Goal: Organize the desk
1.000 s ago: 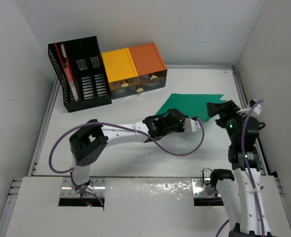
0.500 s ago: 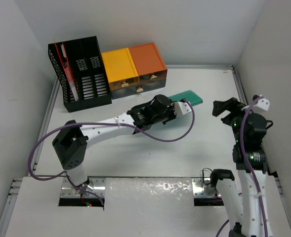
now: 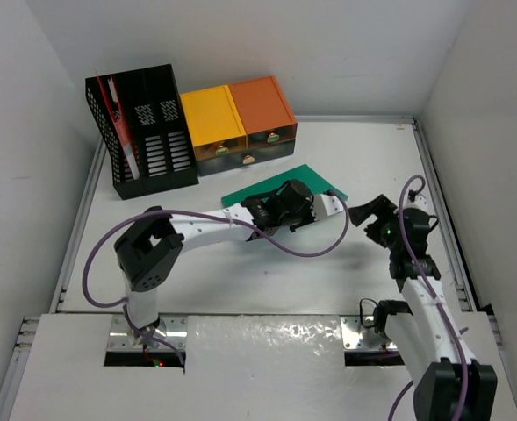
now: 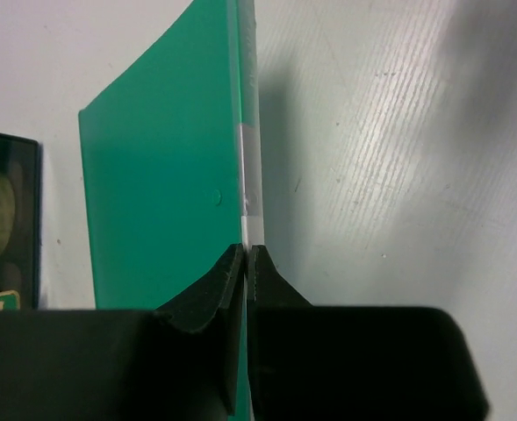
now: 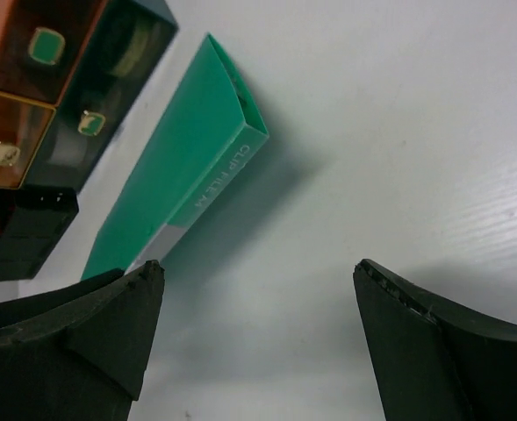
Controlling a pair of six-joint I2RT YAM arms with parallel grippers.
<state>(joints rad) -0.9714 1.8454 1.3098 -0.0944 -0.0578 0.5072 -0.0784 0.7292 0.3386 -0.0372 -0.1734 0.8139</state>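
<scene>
The desk (image 3: 240,281) is the large white tabletop. A green clip file (image 3: 284,181) is held tilted above it, just in front of the drawers. My left gripper (image 3: 321,202) is shut on the file's near edge. In the left wrist view the jaws (image 4: 247,252) pinch the white spine strip, with the green cover (image 4: 161,167) spreading to the left. My right gripper (image 3: 365,213) is open and empty, low over the desk just right of the file. In the right wrist view (image 5: 258,294) the file (image 5: 197,167) is beyond the left finger.
A black mesh file holder (image 3: 144,132) stands at the back left. A yellow drawer unit (image 3: 212,118) and an orange one (image 3: 262,105) sit beside it, with dark drawer fronts (image 5: 82,114) facing the file. White walls close the desk on three sides.
The left arm has swung the green file from the right back of the desk leftward, towards the drawers. The right arm has dropped lower and moved left towards the file.
</scene>
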